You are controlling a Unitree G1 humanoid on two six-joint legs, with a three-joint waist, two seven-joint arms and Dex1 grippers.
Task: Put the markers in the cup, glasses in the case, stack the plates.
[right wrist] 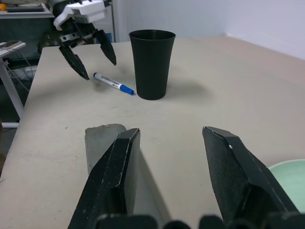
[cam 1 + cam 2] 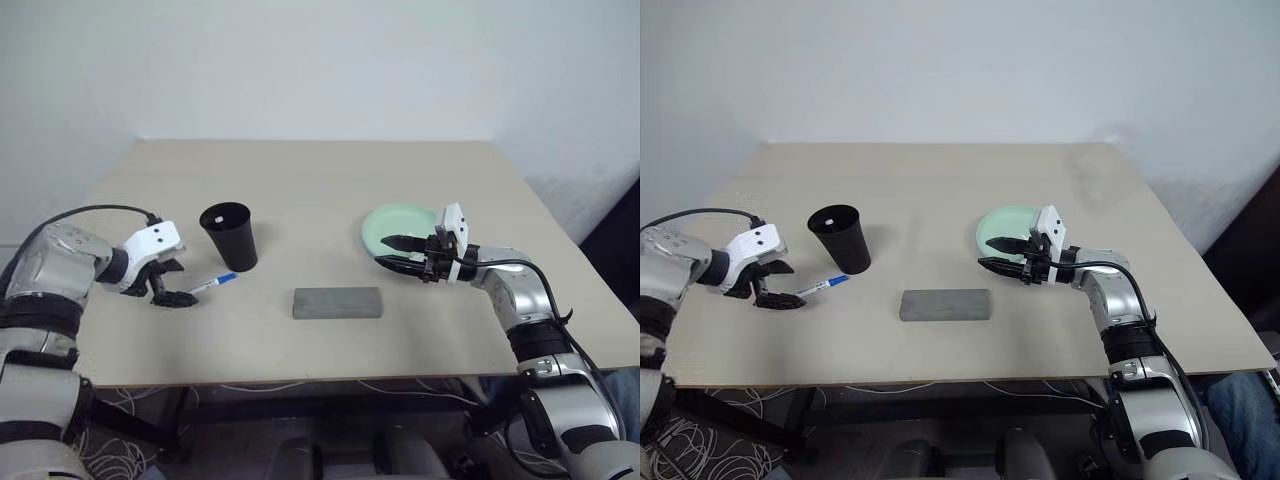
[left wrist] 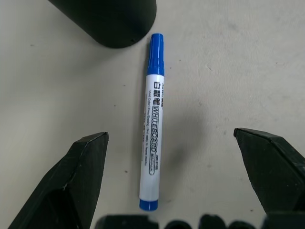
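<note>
The left gripper (image 2: 172,292), fingers apart, should straddle the white blue-capped whiteboard marker (image 3: 153,121) mid-barrel before closing; the right gripper (image 2: 399,253) hangs half-open, empty.

head eyes overlook the table (image 2: 330,190) — wrist views sit close, sharing the marker (image 3: 153,124).

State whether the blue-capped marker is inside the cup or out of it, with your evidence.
Out. The marker lies flat on the table beside the upright cup, under the open left pincer.
</note>
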